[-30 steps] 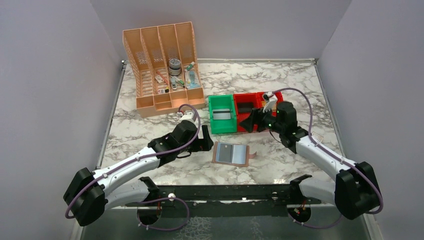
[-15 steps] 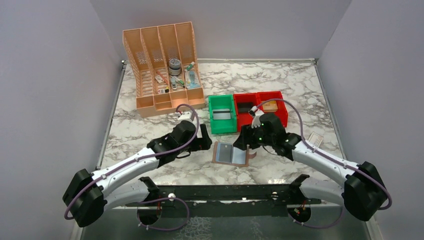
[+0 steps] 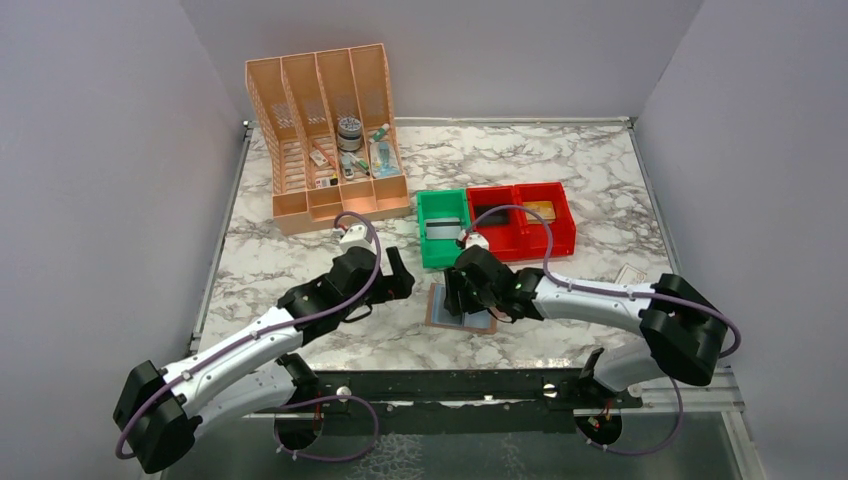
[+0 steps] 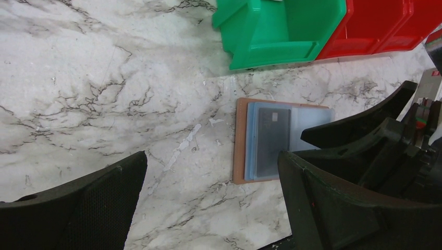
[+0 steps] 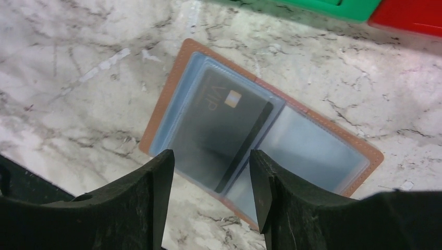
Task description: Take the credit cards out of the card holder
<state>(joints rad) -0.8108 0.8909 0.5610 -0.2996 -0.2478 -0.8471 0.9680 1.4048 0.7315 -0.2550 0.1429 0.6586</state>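
1. Right wrist view: right claw [image 5: 211, 156] with fingers moderately apart, clamped on nothing, low over the open card holder [image 5: 312, 151]; touching it or not, cannot tell.
2. Dark credit card [image 5: 219, 130] tucked in the holder's left clear pocket, framed between those fingers.
3. Holder flat on the marble surface [image 5: 78, 78], just in front of the green bin [image 4: 276, 31].
4. Wide-spread left claw [image 4: 211, 161], empty, hovering beside the holder's left edge.

The left arm [image 3: 240, 342] and the right arm [image 3: 590, 297] are each built of smooth white tubes joined by bulky, rounded black joints. A thin purple cable [image 3: 373, 240] runs along each, and a small white box [image 3: 349, 237] sits at the wrist. The left gripper [image 4: 212, 161] and the right gripper [image 5: 211, 156] have broad, curved, matte black fingers [image 4: 78, 208] with finely textured faces.
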